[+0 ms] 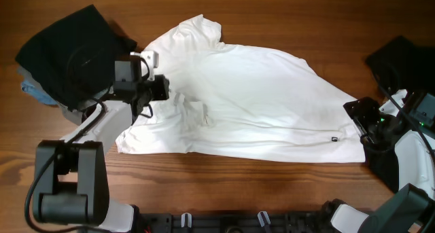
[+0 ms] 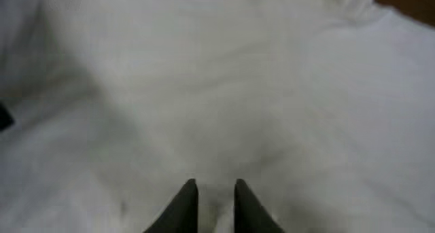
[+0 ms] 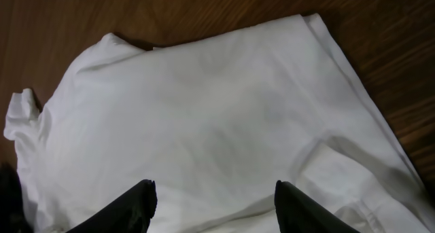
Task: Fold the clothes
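wooden table [image 1: 272,15]; white t-shirt [image 1: 258,97] blurred under nearly closed left fingers [image 2: 183,209], pinch unclear; right fingers [image 3: 299,209] spread.

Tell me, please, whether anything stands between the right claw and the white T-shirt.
Nothing visible does. The right claw is open at the hem end of the white T-shirt, with only bare fabric showing between its fingers.

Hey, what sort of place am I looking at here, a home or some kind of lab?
Likely a robotics lab bench, not a home: a left arm and a right arm sit at a wooden table, with a white T-shirt spread between them and a black garment heaped nearby.
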